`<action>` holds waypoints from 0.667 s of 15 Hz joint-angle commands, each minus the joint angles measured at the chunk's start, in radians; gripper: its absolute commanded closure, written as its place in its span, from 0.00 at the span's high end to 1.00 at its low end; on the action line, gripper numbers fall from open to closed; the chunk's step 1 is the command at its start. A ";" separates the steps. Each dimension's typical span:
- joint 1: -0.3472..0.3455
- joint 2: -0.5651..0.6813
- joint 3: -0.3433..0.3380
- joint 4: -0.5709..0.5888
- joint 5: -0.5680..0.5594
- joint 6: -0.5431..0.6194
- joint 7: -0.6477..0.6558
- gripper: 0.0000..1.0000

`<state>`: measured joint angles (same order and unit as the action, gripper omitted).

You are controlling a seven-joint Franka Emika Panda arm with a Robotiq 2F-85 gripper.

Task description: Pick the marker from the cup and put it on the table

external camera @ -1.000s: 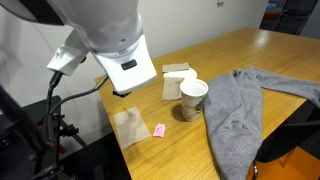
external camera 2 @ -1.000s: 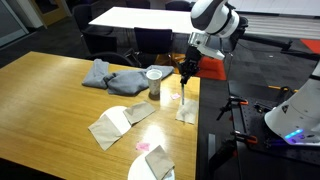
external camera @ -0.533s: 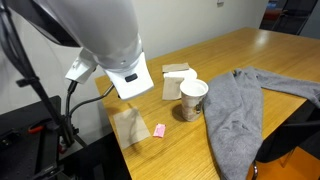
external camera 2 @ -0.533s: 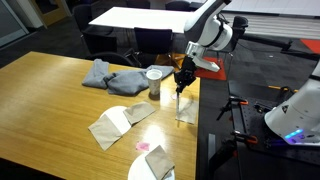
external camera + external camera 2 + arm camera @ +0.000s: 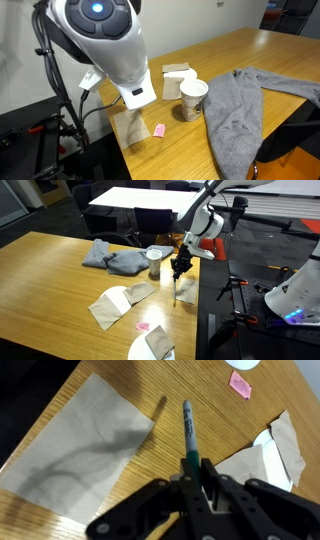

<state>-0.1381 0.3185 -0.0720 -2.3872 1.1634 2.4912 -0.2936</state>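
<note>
Fingers [image 5: 207, 485] are clamped on the upper end of the marker [image 5: 187, 430]. In the wrist view the white barrel sticks out from between them with the dark tip leading, so the gripper [image 5: 192, 465] has it firmly, no slack that I can see. In an exterior view the marker [image 5: 177, 288] hangs tip-down below the gripper [image 5: 180, 268], just right of the cup [image 5: 154, 262] and clear of its rim. So the pick is done: the marker is out of the cup, which stands upright. Under the tip is bare table [image 5: 150, 500], w/ a brown napkin [image 5: 80, 445] to the left, a folded napkin [image 5: 272, 450] to the right, and the pink piece [image 5: 241, 383] farther off by the white dish [image 5: 240, 363]. The marker's shadow lies apart from the tip, so I judge it's a bit above the wood, though I can't tell the gap for sure. From the opposite side the arm blocks the marker; I get the cup [image 5: 192, 98], the pink piece [image 5: 160, 130] and a grey cloth [image 5: 235, 110] on the table [image 5: 250, 50]. Left to do, imo: come down the last bit, lay it on the bare strip btw the napkins near the table's right edge, open up, back off. Main risk is it rolling off that edge.
</note>
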 commanded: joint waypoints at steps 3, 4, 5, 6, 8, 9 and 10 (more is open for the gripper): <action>0.009 0.054 0.008 0.044 0.027 0.017 -0.031 0.40; 0.010 0.054 0.009 0.043 0.025 0.017 -0.033 0.45; 0.011 0.053 0.009 0.043 0.023 0.016 -0.033 0.54; 0.012 0.047 0.009 0.040 0.021 0.017 -0.034 0.61; 0.017 0.033 0.009 0.031 0.012 0.019 -0.031 0.76; 0.023 0.021 0.006 0.023 -0.002 0.020 -0.021 0.84; 0.027 0.006 0.005 0.014 -0.020 0.015 -0.012 0.91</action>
<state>-0.1273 0.3700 -0.0665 -2.3494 1.1689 2.4928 -0.3114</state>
